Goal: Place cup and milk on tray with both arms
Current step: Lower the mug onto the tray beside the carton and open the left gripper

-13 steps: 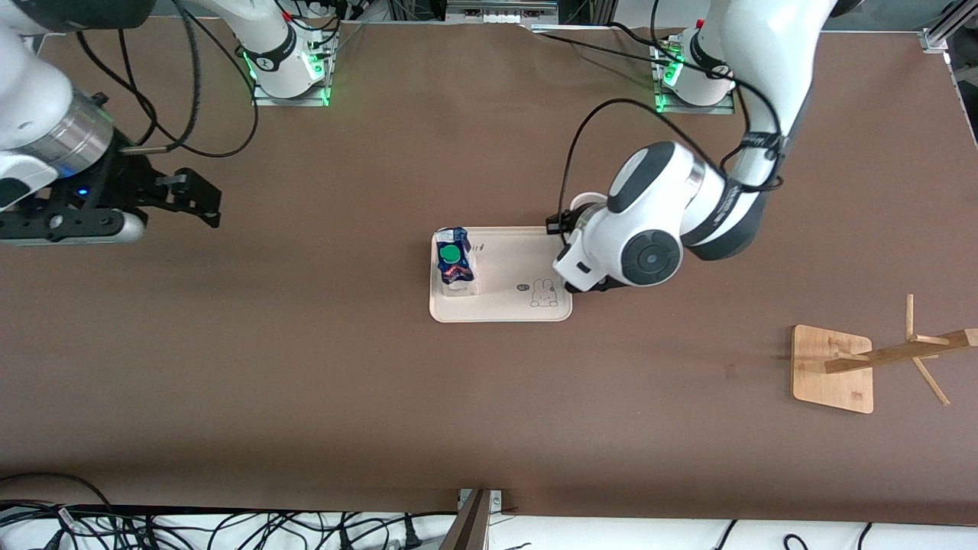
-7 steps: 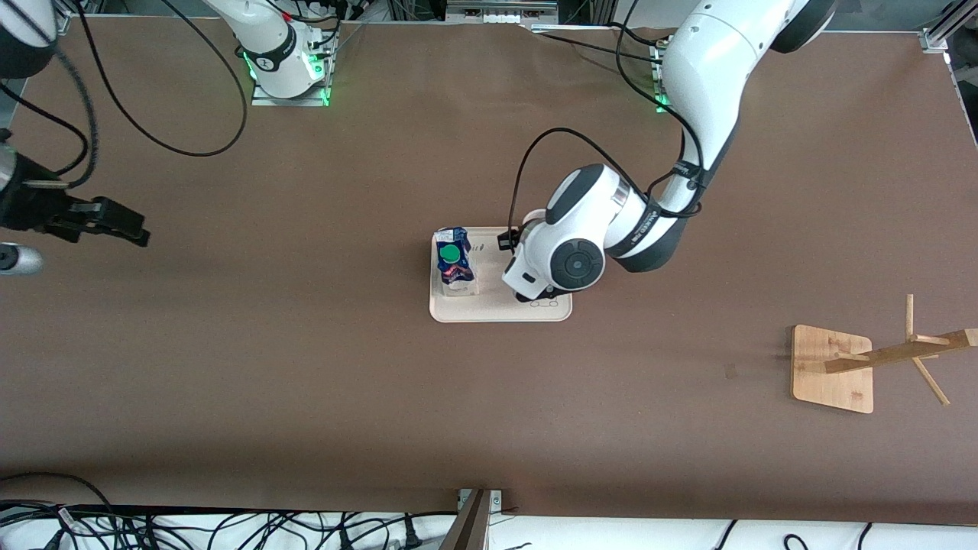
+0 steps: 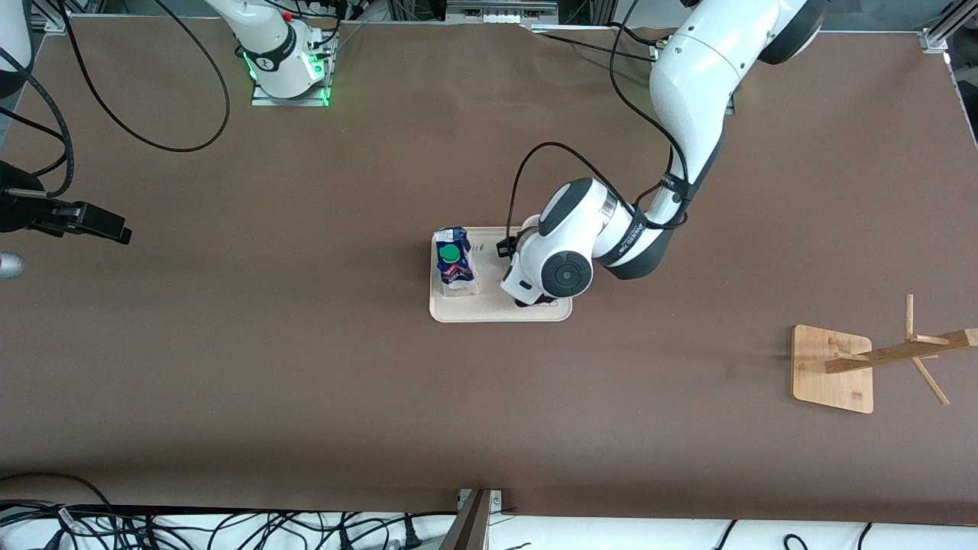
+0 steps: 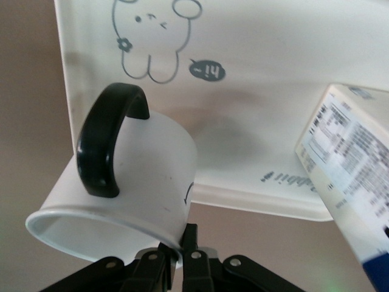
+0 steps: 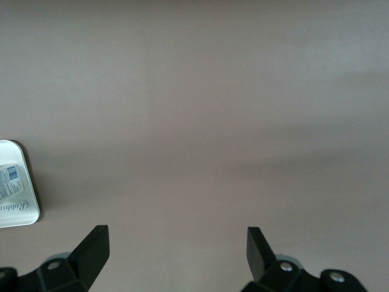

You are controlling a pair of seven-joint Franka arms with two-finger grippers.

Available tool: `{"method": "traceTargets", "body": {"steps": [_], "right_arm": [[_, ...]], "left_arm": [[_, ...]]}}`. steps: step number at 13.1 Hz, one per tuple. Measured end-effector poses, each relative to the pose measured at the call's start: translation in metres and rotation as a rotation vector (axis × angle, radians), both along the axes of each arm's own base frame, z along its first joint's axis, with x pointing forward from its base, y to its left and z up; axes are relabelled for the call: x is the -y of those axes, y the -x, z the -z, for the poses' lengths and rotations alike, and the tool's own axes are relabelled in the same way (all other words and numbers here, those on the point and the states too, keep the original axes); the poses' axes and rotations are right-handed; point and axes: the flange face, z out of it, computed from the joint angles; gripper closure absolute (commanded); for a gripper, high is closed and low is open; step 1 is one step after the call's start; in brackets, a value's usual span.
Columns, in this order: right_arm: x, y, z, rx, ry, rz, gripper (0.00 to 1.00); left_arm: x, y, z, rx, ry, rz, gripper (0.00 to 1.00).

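Note:
The cream tray [image 3: 497, 307] lies at mid-table with the milk [image 3: 453, 260] upright on its end toward the right arm. My left gripper [image 4: 179, 252] is shut on the rim of the white cup [image 4: 146, 176], whose black handle [image 4: 106, 140] faces the camera. The cup hangs tilted over the tray [image 4: 273, 91], by the bunny drawing [image 4: 152, 36], with the milk [image 4: 352, 176] beside it. In the front view the left wrist hides the cup. My right gripper [image 5: 176, 243] is open and empty over bare table at the right arm's end [image 3: 92, 220].
A bamboo rack [image 3: 833, 368] stands toward the left arm's end, nearer the front camera than the tray. The tray's corner [image 5: 15, 207] shows at the edge of the right wrist view. Cables lie along the table's near edge.
The left arm has carried the cup from the tray's edge to over the tray, toward the milk. The right arm has drawn back toward its end of the table.

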Motion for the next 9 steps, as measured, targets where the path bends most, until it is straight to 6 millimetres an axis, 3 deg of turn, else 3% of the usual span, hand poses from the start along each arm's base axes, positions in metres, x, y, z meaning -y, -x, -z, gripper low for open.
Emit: {"method": "traceTargets", "body": {"steps": [3, 4, 5, 6, 9], "right_arm": [[0.004, 0.001, 0.001, -0.010, 0.005, 0.005, 0.00], [0.005, 0.001, 0.000, -0.005, 0.005, 0.008, 0.00], [0.008, 0.001, -0.001, 0.001, 0.004, 0.012, 0.00], [0.012, 0.002, -0.003, 0.006, -0.002, 0.019, 0.00], [0.028, 0.009, -0.006, 0.012, -0.025, 0.042, 0.00]], "left_arm": [[-0.005, -0.003, 0.004, -0.001, -0.006, -0.008, 1.00], [-0.004, -0.003, 0.004, -0.002, -0.006, -0.008, 0.64], [-0.004, -0.002, 0.007, -0.005, -0.008, -0.008, 0.40], [-0.004, -0.002, 0.010, -0.009, -0.010, -0.008, 0.00], [-0.006, -0.002, 0.016, -0.016, -0.014, -0.009, 0.00]]}}
